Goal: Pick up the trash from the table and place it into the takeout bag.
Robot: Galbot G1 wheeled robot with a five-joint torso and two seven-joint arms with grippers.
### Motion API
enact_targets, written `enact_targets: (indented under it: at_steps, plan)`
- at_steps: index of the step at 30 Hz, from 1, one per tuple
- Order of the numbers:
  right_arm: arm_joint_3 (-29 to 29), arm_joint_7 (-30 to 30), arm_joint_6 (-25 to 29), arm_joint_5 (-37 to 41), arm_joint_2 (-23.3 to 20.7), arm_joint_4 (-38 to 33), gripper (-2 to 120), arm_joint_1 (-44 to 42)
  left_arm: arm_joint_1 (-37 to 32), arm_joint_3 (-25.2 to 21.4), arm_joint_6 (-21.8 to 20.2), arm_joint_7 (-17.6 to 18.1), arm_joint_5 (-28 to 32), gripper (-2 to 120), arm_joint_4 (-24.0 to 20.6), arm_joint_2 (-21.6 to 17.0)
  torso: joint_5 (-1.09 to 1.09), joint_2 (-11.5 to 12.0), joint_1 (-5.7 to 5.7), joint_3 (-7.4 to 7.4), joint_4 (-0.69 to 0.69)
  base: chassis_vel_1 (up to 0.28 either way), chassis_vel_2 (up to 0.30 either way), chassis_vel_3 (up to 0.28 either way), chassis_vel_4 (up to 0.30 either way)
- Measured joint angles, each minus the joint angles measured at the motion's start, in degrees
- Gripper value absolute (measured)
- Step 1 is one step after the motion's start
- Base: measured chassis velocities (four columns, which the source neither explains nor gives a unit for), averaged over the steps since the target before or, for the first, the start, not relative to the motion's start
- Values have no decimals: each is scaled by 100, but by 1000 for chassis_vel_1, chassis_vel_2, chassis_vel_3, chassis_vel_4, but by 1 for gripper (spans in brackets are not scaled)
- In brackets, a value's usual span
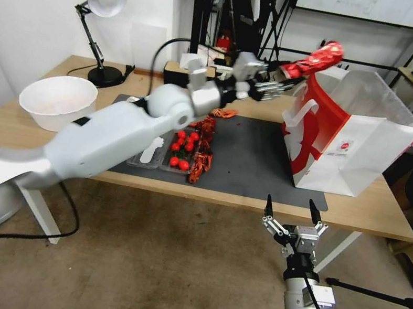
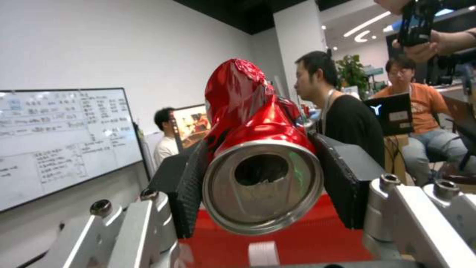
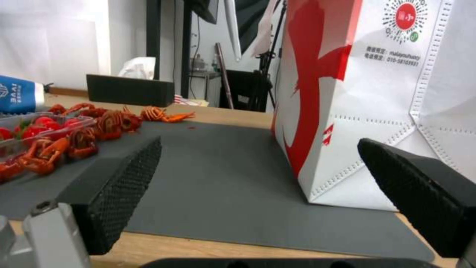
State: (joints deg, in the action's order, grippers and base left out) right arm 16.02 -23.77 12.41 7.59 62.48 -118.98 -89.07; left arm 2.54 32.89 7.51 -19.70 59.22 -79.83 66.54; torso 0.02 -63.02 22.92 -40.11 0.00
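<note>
While the left gripper clamps a crushed red drink can in the air above the takeout bag's open top, near the tabletop's far edge, the right gripper hangs spread wide and empty off the near edge, facing the bag.

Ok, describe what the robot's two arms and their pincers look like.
Both arms have smooth, rounded white-and-silver shells with ball-like joints. The left pincer has bare silver metal linkages with bolt heads and black fingers faced with textured grid pads. The right pincer is built the same: silver linkages and black pointed fingers with knurled pads. A thin black cable runs along the right wrist.
</note>
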Motion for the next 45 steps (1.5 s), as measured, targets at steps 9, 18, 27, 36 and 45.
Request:
enact_targets:
  at_steps: [9, 18, 27, 36, 45]
  plan:
    - [-3, -5, 0, 14, 6, 36, 99, 63, 440, 393, 23, -82, 154, 51, 985, 869, -1, 0, 0, 0, 1, 0, 0, 0, 0]
    - [3, -11, 14, 18, 55, 50, 99, 53, 641, 582, 38, -185, 154, 51, 1454, 1453, 0, 0, -1, 1, 1, 0, 0, 0, 0]
    - [41, -20, 31, 19, 76, 27, 99, 32, 691, 690, 111, -301, 89, 51, 1901, 1808, -1, -1, -1, 0, 1, 0, 0, 0, 0]
    - [52, -23, 42, 19, 101, 8, 99, 20, 758, 647, 174, -454, -19, 51, 2283, 2043, -1, 0, 0, 0, 0, 0, 0, 0, 0]
    - [54, -29, 51, 20, 115, 8, 99, 9, 697, 592, 153, -436, -30, 87, 2289, 2101, -1, 0, 0, 1, 0, 0, 0, 0, 0]
